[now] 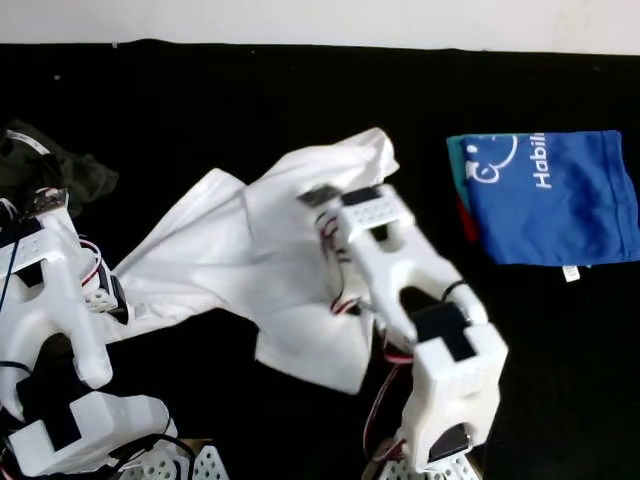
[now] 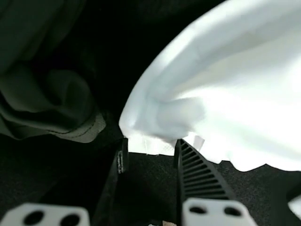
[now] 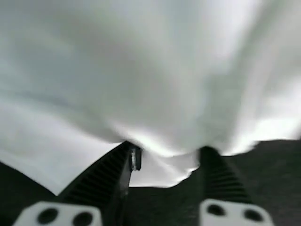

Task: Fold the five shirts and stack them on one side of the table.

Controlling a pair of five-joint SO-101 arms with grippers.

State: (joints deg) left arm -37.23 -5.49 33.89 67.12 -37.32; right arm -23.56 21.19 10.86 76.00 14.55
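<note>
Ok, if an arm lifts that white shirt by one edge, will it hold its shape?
Likely floppy: the white shirt already lies creased and rumpled on the black table. Probably light too; its thin edge bunches by the left gripper. Expect it to drape, not hold shape.

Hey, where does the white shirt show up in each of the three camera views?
High view: white shirt crumpled mid-table, between the two arms.
Left wrist view: white shirt with its edge at the left claw, beside a dark green garment.
Right wrist view: white shirt close ahead of the right claw.
Shared landmark: the black table under it.
</note>
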